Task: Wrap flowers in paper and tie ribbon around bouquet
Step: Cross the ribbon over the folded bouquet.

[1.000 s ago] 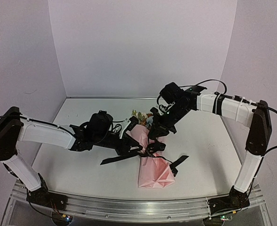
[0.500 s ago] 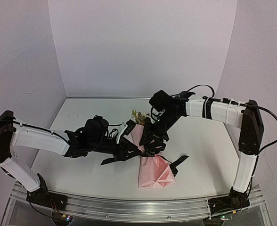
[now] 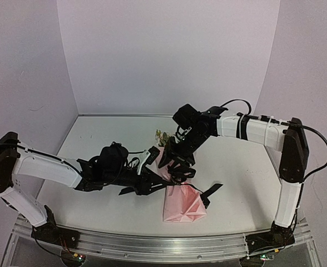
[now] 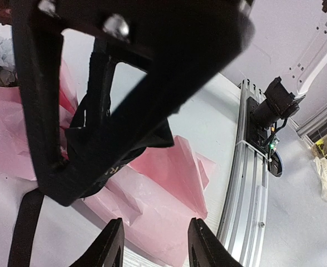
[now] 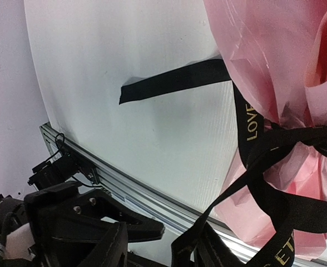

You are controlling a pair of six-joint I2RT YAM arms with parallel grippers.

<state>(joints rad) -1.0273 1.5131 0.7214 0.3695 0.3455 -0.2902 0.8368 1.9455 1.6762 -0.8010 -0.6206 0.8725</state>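
Judged as the tying step, late on: paper (image 4: 169,178) already closed round the flowers (image 3: 162,135) into the bouquet (image 3: 181,203), lying on the table (image 3: 97,139) directly under both grippers. Found the ribbon (image 5: 251,122) cinched round the bouquet's waist in the right wrist view, gold lettering showing. Noted one tail running flat across the table ahead and to one side of the right gripper (image 5: 163,236), and a slack loop drooping toward its fingers. Read the right gripper as roughly half open, fingers clearly apart. Saw a ribbon strand crossing the gap close to one finger, but could not tell whether touching — not clamped, at any rate. Read the left gripper (image 4: 157,228) as about half open too, nothing between its fingertips, pink paper and a black fold of ribbon just ahead of them. Cannot confirm a finished knot from here. Next move, as a guess: take a loose tail in each gripper and pull apart evenly to snug the knot — low tension, so as not to tear the thin paper or drag the bouquet.
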